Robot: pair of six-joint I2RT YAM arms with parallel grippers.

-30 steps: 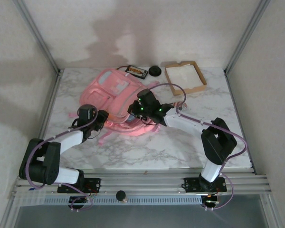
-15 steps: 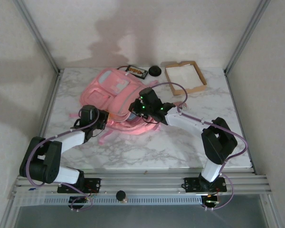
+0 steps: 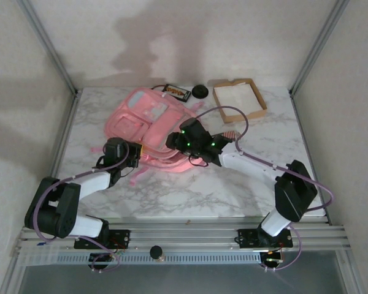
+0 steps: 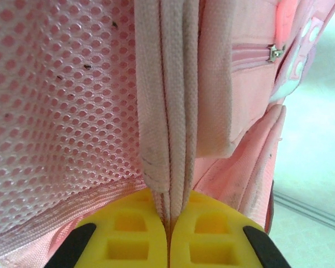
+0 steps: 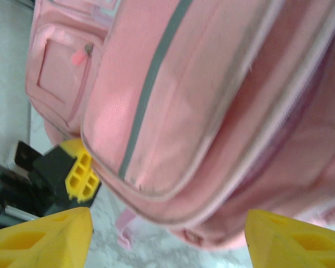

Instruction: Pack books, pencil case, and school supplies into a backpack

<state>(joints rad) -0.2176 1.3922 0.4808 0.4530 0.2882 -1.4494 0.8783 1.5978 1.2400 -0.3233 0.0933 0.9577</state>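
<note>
The backpack was laid lengthwise from the counter's far edge nearward, its fabric edge clamped by the left end effector, the right end effector spread wide, empty.

The large soft fabric backpack is pink with pale grey-blue panels and pink mesh. The marble table is white, veined grey. The shallow cardboard tray, upper right, is tan, lined white. The left gripper has yellow fingers.

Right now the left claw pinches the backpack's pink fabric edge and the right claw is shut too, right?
The left gripper does pinch the pink fabric edge, but the right gripper is open: the right wrist view shows its fingers spread wide.
</note>
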